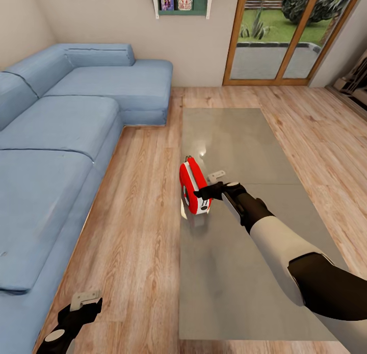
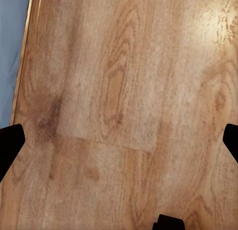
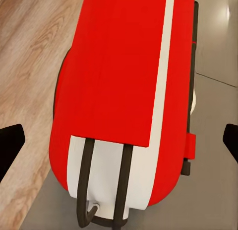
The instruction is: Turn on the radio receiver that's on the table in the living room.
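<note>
Head view: blue sofa (image 1: 61, 140) fills the room's left side, on the wood floor (image 1: 137, 231). Table (image 1: 239, 272) runs lengthwise ahead, glossy grey top. Radio receiver (image 1: 194, 186) stands near the table's left edge, about mid-length. Right gripper (image 1: 210, 185) is at the radio's right side, fingers spread; contact unclear. Right wrist view: red casing (image 3: 124, 81) lies between the parted fingertips. Left gripper (image 1: 81, 305) hangs low over the floor beside the sofa, jaws apart.

White forearm (image 1: 278, 242), black pincers
</note>
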You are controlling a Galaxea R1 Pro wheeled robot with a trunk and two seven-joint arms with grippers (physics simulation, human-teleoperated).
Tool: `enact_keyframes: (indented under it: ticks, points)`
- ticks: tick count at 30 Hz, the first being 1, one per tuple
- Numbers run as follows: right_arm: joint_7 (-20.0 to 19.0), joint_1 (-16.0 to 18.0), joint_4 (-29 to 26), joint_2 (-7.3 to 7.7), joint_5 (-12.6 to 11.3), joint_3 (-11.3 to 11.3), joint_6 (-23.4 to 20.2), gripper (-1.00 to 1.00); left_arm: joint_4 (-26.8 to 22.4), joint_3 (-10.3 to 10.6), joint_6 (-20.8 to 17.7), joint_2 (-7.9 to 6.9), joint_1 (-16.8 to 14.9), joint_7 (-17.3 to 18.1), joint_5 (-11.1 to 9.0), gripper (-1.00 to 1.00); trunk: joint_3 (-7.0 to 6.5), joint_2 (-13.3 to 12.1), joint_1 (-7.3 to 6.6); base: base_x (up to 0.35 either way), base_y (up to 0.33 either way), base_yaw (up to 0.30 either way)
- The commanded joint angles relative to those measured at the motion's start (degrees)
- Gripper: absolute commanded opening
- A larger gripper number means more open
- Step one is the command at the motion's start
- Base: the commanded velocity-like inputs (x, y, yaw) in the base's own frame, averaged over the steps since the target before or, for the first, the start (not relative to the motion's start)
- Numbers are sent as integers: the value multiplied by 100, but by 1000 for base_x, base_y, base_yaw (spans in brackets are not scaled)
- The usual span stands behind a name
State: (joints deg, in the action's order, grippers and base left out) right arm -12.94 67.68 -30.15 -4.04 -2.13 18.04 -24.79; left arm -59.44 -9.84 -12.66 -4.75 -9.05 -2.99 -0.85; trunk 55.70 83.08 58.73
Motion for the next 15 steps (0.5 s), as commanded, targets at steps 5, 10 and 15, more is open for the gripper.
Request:
enact_keyframes:
  ticks: [5, 10, 15]
  points:
    - [2, 0, 0, 0, 2, 1, 7, -100, 1, 0, 0, 0, 0, 0, -3, 100, 0, 0, 0, 0, 0, 0]
    - [2, 0, 0, 0, 2, 0, 9, -100, 0, 0, 0, 0, 0, 0, -3, 100, 0, 0, 0, 0, 0, 0]
    - [2, 0, 0, 0, 2, 2, 9, -100, 0, 0, 0, 0, 0, 0, -3, 100, 0, 0, 0, 0, 0, 0]
